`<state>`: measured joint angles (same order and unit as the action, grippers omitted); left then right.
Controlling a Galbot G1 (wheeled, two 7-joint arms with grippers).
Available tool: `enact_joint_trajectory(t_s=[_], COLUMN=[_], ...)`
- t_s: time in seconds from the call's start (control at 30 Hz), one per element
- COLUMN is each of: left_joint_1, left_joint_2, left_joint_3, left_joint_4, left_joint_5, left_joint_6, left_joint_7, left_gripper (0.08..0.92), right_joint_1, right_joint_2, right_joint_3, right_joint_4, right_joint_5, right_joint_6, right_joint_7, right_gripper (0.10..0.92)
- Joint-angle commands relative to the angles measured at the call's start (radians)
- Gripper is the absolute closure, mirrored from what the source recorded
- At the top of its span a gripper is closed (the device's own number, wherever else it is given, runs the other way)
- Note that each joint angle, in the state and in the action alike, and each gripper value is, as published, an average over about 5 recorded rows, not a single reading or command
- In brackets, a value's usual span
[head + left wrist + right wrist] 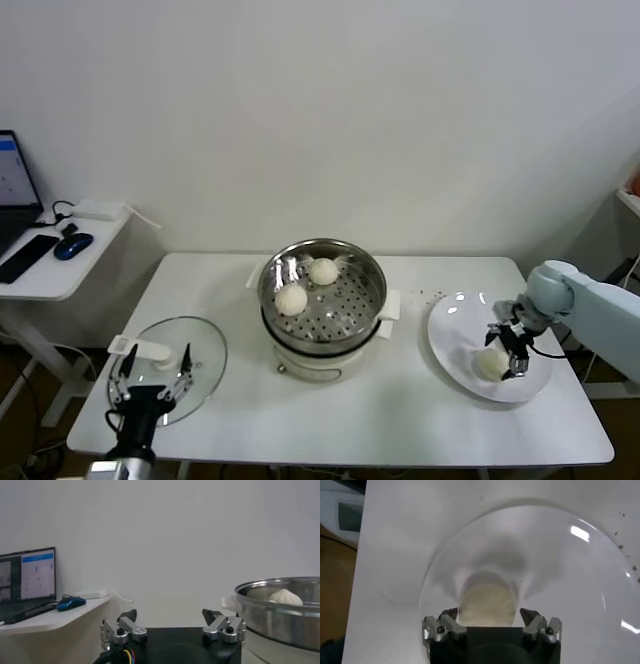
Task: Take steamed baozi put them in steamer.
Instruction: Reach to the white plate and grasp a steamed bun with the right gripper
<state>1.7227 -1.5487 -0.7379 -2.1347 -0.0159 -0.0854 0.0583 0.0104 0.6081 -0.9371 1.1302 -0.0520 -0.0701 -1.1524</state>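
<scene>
A white tabletop stands against a plain white wall. Near its front left corner lies a round glass lid with a white handle. On the right side sits a flat white plate. To the left, apart from the tabletop, is a higher white side desk. It carries an open laptop with a lit screen, a black keyboard, a blue mouse and a white box with a cable.

White table with steamer, plate, lid.
</scene>
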Motion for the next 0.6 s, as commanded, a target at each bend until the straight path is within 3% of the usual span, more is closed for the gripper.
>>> enact_joint_trajectory(t_s=[0.03,0.6], left_joint_1=[-0.004,-0.008], left_joint_2=[0.0,-0.002], left_joint_3=[0.0,0.002], left_joint_4=[0.005,0.008], left_joint_5=[0.0,0.001], left_joint_6=[0.001,0.002], left_joint_7=[0.0,0.0], left_gripper=[0.177,0.177], right_joint_1=[-0.015,-0.023], right_joint_2=[0.006,0.01], right_joint_3=[0.01,0.023], right_joint_4=[-0.007,-0.007], right_joint_5=[-0.009,-0.012], right_joint_6=[-0.002,-0.004], right_joint_7=[-0.001,0.0], right_gripper=[0.203,0.315])
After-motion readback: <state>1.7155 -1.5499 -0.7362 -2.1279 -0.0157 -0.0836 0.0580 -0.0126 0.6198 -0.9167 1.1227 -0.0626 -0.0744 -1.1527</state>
